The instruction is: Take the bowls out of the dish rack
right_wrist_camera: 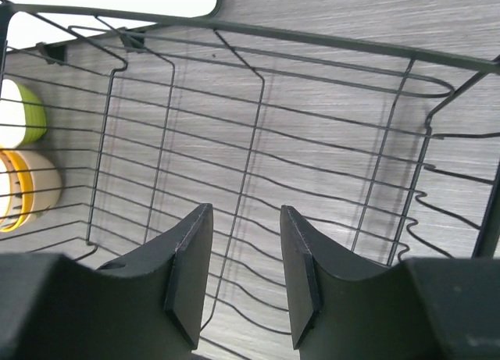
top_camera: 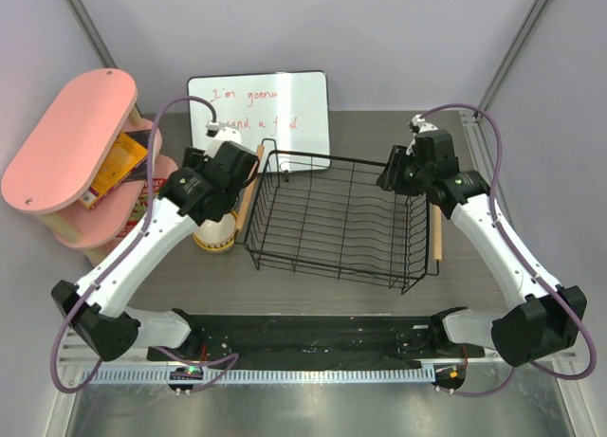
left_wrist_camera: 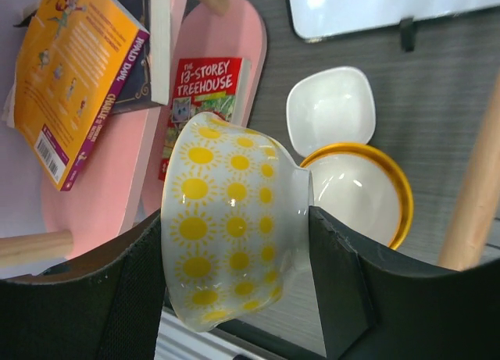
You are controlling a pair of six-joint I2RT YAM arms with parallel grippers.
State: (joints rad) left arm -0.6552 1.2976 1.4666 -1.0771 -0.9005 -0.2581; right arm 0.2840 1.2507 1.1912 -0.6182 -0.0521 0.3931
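A sun-patterned bowl (left_wrist_camera: pixel 226 188) is lying tipped on its side, clamped in the left claw (left_wrist_camera: pixel 237 243). It is hanging outside the dish rack (top_camera: pixel 341 160), on the rack's left, just over an orange-rimmed bowl (left_wrist_camera: pixel 359 192) near the pink shelf (top_camera: pixel 66 138). The right claw (right_wrist_camera: pixel 242 274) is hovering over the rack's wires, fingers parted and holding nothing.

A sun-dotted bowl (left_wrist_camera: pixel 234 227) tilts sideways beside an orange-rimmed bowl (left_wrist_camera: pixel 359 192).

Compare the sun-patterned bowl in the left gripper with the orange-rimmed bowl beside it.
The sun-patterned bowl is tipped on its side, clamped in the left gripper; the orange-rimmed bowl sits mouth-up. The sun-patterned bowl shows yellow suns on white; the orange-rimmed bowl shows a plain white inside. Both are round.
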